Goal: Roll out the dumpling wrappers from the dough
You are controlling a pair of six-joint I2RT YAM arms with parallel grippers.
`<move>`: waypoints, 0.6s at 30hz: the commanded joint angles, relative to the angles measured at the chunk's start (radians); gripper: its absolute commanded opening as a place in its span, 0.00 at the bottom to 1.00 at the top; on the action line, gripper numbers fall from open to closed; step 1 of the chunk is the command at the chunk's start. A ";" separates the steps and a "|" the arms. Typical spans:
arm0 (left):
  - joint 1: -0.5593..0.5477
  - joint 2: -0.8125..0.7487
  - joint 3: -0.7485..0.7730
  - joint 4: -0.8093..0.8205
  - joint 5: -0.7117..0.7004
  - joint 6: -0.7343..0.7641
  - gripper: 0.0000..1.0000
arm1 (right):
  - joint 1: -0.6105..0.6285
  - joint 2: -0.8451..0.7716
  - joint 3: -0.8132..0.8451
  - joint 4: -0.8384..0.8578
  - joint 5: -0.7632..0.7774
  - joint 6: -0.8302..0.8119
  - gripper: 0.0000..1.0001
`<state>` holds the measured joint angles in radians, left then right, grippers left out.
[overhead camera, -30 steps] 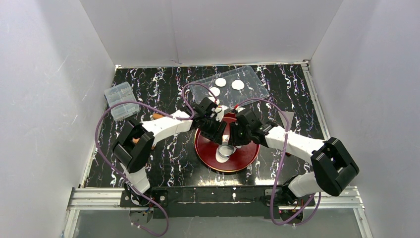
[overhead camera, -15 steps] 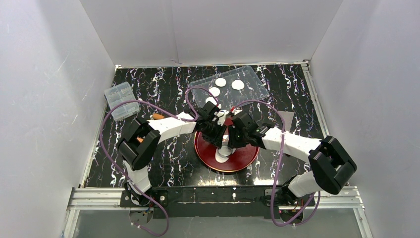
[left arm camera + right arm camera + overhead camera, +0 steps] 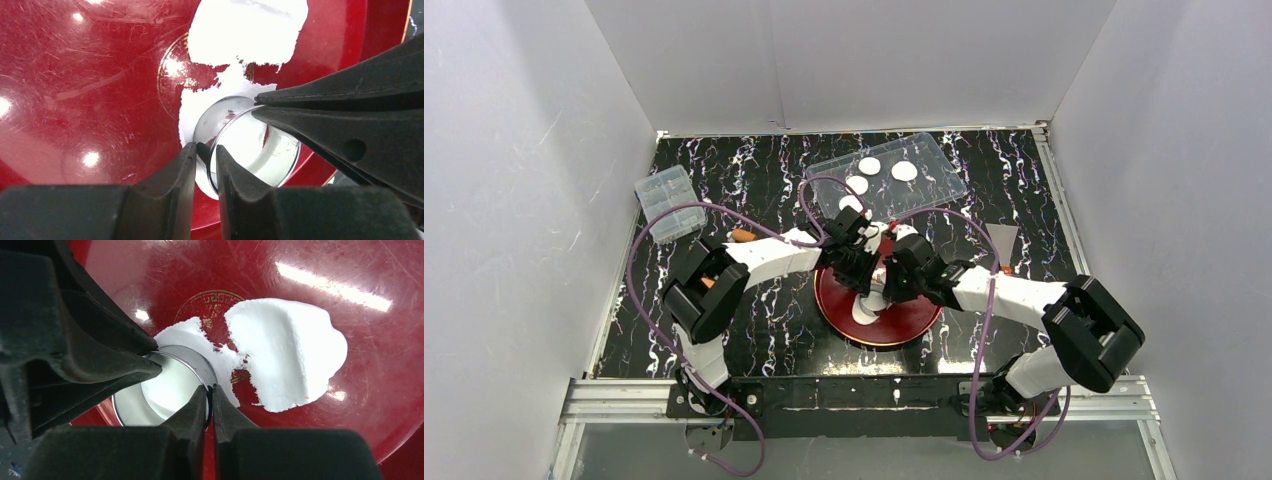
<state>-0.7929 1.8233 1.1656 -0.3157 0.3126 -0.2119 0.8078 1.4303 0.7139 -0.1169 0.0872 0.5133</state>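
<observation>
Across the enclosure floor lies a black, white-veined marble-look worktop [image 3: 754, 180], glossy, w/ plain white walls on three sides. Two white-and-black arms w/ purple cables reach in from the near edge and meet over the ctr.

Next in size, a clear flat rectangular plastic tray [image 3: 939, 165] sits at the far side, tilted a little off square. A round glossy red plate [image 3: 914, 318] lies near the ctr just below it; its surface is finely scratched and bears a gold key-pattern ring in the middle. A small clear ribbed plastic box [image 3: 665, 203] stands at the far left, well apart from the plate.

On the plate is the dough [image 3: 287, 352]: a thin white matte sheet, smooth on top, ragged and torn at the edges, w/ a narrow strip running toward the cutter. A short shiny metal ring cutter [image 3: 215, 117] stands upright on that strip's end, white dough showing inside it.

Four dumpling wrappers [image 3: 870, 165], small flat neat white discs, lie apart on the tray.

Left gripper [image 3: 205, 148]: black fingers almost together, pinching the ring cutter's thin wall, one finger inside, one outside. Right gripper [image 3: 210, 388]: pressed together on the rim at the opposite side, same inside/outside hold.
</observation>
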 commanded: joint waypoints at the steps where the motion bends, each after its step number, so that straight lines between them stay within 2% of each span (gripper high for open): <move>1: -0.041 -0.032 -0.027 -0.023 -0.086 0.072 0.19 | 0.015 -0.004 -0.088 0.106 0.038 -0.031 0.01; 5: -0.042 -0.009 -0.033 -0.034 -0.113 0.072 0.15 | 0.027 -0.002 -0.094 0.107 0.052 -0.035 0.01; 9: -0.035 0.019 -0.030 -0.051 -0.119 0.053 0.00 | 0.030 0.006 -0.059 0.025 0.065 -0.011 0.01; 12: -0.027 0.049 -0.027 -0.060 -0.112 0.040 0.00 | 0.036 0.018 -0.040 -0.020 0.068 0.007 0.01; 18: -0.026 0.083 -0.041 -0.055 -0.111 0.032 0.00 | 0.040 0.021 -0.085 0.013 0.077 0.036 0.01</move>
<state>-0.8204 1.8294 1.1568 -0.3042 0.2169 -0.2016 0.8402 1.4139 0.6689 -0.0341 0.1368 0.5362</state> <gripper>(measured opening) 0.048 0.108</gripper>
